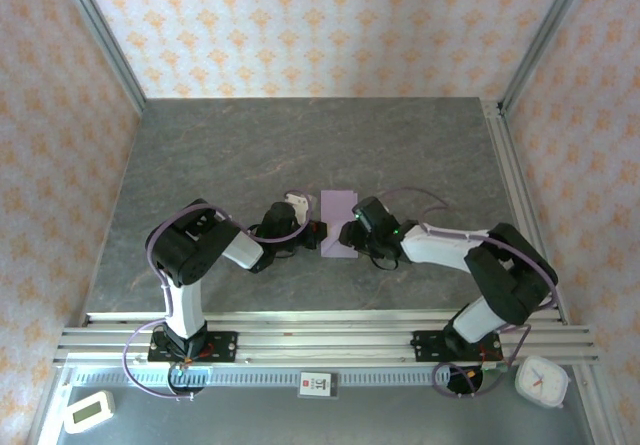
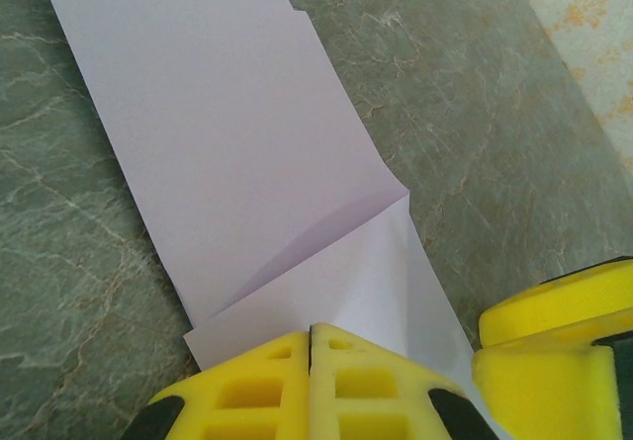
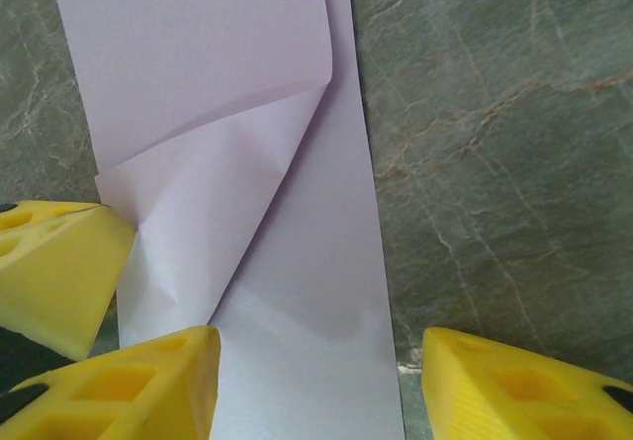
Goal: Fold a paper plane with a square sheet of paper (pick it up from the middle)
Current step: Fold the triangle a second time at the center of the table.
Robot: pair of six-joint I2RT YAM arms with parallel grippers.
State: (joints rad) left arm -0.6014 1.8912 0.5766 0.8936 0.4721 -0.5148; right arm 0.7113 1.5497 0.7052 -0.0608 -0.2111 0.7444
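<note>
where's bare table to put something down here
Free: the far half of the table, between the paper and the back wall; the strip left of the left arm. Crowded: the centre, where the left gripper and right gripper meet at the paper.

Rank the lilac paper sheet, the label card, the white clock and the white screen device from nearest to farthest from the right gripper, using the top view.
1. lilac paper sheet: at the fingertips of the right gripper, mid-table.
2. label card: near edge, centre.
3. white clock: near right corner.
4. white screen device: near left corner.
</note>
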